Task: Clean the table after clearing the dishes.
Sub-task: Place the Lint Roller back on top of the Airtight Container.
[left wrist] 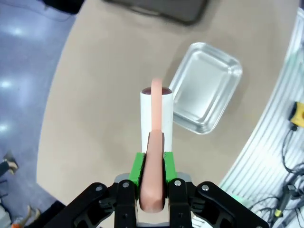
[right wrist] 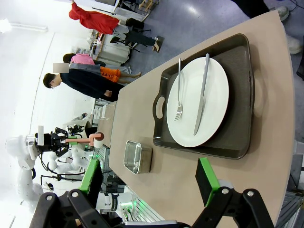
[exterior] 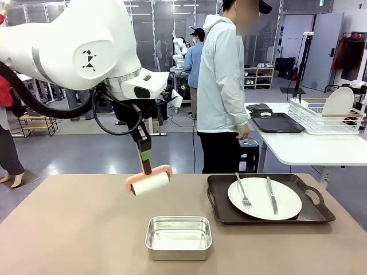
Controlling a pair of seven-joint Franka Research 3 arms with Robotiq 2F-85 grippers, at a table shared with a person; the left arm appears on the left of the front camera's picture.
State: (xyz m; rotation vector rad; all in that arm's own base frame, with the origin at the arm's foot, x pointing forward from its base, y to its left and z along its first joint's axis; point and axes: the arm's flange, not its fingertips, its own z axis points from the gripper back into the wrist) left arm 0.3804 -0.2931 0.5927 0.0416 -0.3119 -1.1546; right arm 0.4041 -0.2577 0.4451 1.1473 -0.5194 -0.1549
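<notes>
Here, the left gripper (exterior: 145,157) clamps the pink handle of a white roller (exterior: 150,182) over the table (exterior: 69,229), at the steel pan's (exterior: 178,237) eleven o'clock. At the pan's two o'clock is a dark tray (exterior: 221,213) bearing a white plate (exterior: 287,203), fork (exterior: 243,192) and knife (exterior: 271,195). The right gripper (right wrist: 148,175) gapes wide, holding nothing.

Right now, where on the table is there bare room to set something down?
The whole left part of the table, left of the pan and the roller held by the left gripper, is bare. So is the far strip between roller and tray. The right is crowded by the tray with its plate; the pan-tray gap is narrow.
</notes>
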